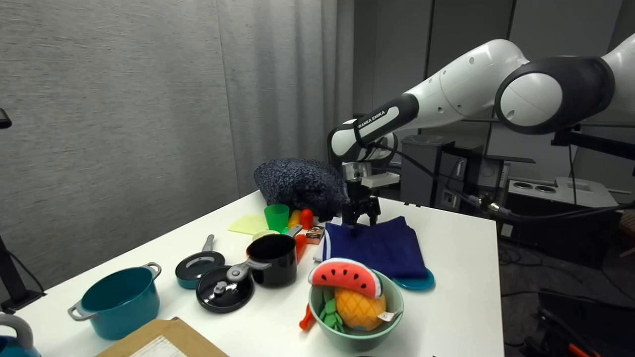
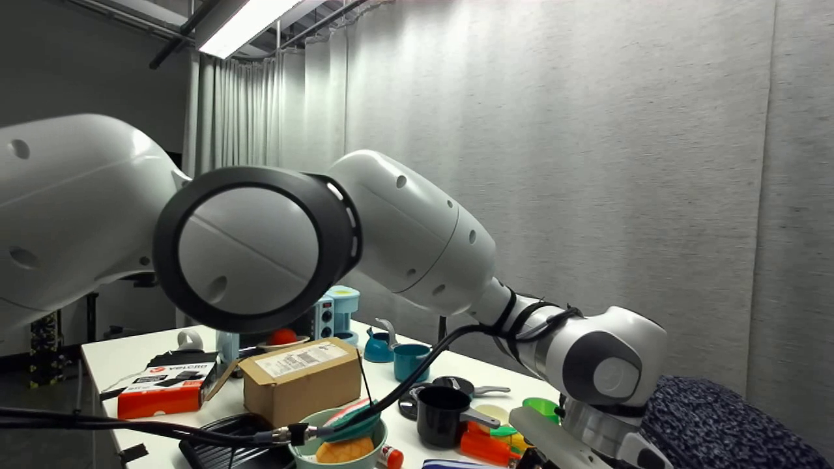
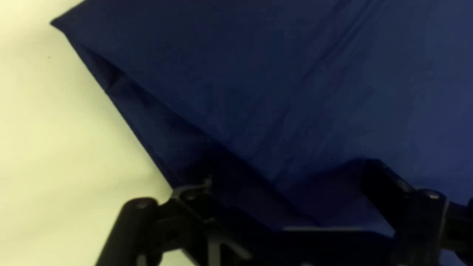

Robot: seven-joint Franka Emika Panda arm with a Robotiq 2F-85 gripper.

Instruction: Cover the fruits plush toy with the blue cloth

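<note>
The blue cloth point(image 1: 374, 250) lies folded and rumpled on the table, its near edge over a teal plate point(image 1: 419, 283). Over the cloth's far edge, my gripper point(image 1: 361, 221) points down with its jaws apart. In the wrist view the cloth point(image 3: 258, 85) fills most of the picture; the gripper point(image 3: 290, 177) is open, and cloth folds show between its fingers without being pinched. Whether the fingertips touch the fabric I cannot tell. The fruits plush toys, a watermelon slice point(image 1: 345, 275) and a pineapple point(image 1: 359, 308), sit uncovered in a pale green bowl point(image 1: 349, 339), also visible in an exterior view point(image 2: 380, 433).
Left of the cloth stand a black pot point(image 1: 273, 263), a black lid point(image 1: 224, 292), a green cup point(image 1: 276, 217) and a small box point(image 1: 315, 234). A dark bumpy mound point(image 1: 300, 183) rises behind. A teal pot point(image 1: 119, 302) and a cardboard box point(image 2: 303, 384) are farther off.
</note>
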